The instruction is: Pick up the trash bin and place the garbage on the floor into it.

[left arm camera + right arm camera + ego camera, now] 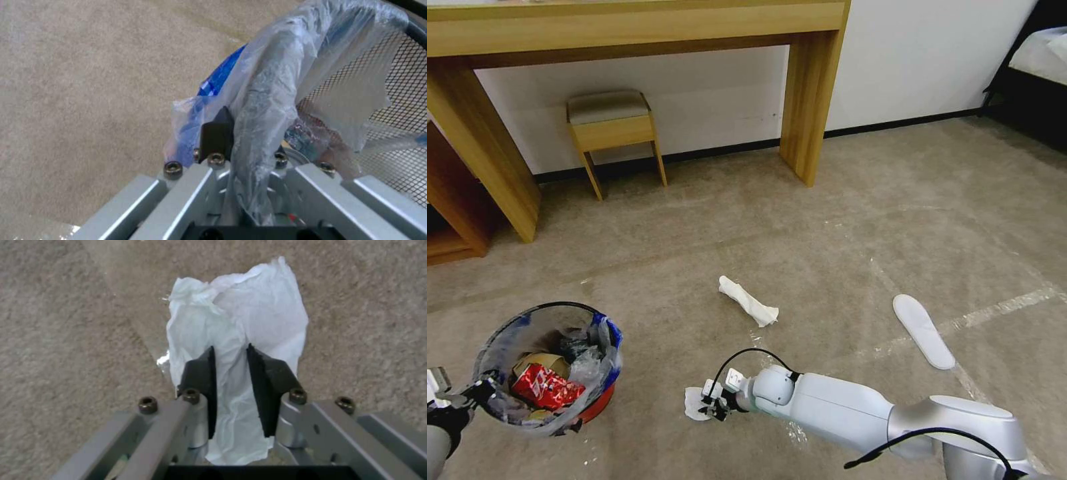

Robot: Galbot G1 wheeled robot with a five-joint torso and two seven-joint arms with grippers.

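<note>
Right pincer (231, 373) low over beige carpet floor (840, 233), fingers half-closed astride crumpled white tissue (236, 340) lying lengthwise between them, while left pincer (249, 133) clenched on rim of red plastic-lined trash bin (547, 367) well apart to its left.

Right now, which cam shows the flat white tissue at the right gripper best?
Right wrist view: the flat white tissue lies on the carpet between the right gripper's parted fingers. Head view shows a small white patch at that gripper.
</note>
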